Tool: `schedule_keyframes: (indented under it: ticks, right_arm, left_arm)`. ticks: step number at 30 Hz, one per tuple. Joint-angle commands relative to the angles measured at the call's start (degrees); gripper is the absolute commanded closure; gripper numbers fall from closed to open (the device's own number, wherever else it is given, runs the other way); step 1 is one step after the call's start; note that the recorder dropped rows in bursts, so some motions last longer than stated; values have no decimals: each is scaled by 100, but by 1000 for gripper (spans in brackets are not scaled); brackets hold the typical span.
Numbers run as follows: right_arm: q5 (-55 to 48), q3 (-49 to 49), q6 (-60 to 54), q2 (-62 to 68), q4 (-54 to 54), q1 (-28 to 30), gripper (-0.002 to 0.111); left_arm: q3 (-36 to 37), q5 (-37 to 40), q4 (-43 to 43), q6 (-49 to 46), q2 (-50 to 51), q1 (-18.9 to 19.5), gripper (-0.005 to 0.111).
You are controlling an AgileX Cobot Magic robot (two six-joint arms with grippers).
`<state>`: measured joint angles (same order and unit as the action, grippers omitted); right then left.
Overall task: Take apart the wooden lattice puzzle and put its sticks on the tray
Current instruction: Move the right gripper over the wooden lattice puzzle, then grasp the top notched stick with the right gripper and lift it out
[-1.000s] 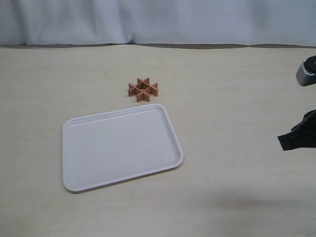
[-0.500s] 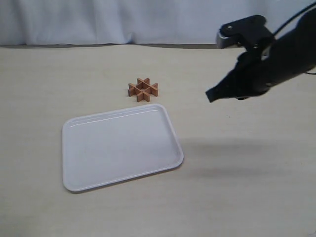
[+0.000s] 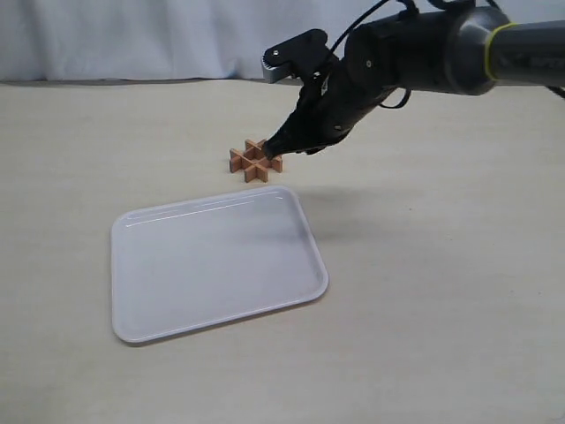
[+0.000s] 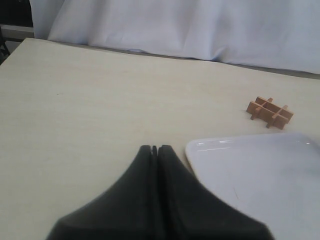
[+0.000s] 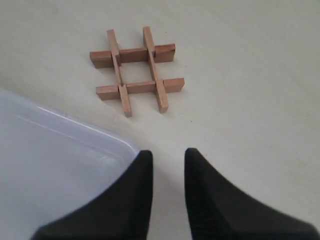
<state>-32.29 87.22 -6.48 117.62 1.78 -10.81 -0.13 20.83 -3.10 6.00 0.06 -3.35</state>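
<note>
The wooden lattice puzzle (image 3: 256, 161) lies assembled on the table just beyond the far right corner of the white tray (image 3: 212, 261); its sticks are still crossed in a hash shape (image 5: 136, 71). My right gripper (image 3: 274, 147) hovers right over the puzzle's right side, open with a small gap and nothing between its fingers (image 5: 167, 152). The tray's corner (image 5: 60, 150) shows beside one finger. My left gripper (image 4: 154, 148) is shut and empty, off the exterior view, with the puzzle (image 4: 270, 112) and tray (image 4: 260, 175) ahead of it.
A white cloth backdrop (image 3: 177, 35) hangs along the table's far edge. The tray holds nothing. The right arm (image 3: 424, 53) reaches in from the upper right across the middle.
The right arm has swept in from the right edge toward the left and down, ending with its gripper just above the puzzle. Puzzle and tray have not moved.
</note>
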Motion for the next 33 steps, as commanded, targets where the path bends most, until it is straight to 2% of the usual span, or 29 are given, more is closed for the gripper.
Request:
schedule_keyframes:
  ticks: [1,15,33]
  right_arm:
    - [-600,702,-268,555,66,15,70]
    - [-674,1548,-727,1457,16,1,69]
    - [-153,1604,-974,1754,16,1,69]
  left_arm:
    - [13,-55,-47,15,-6,5,107]
    - [13,-55,-36,15,-6,5,107]
    - [13,-55,-36,15,-6,5,107]
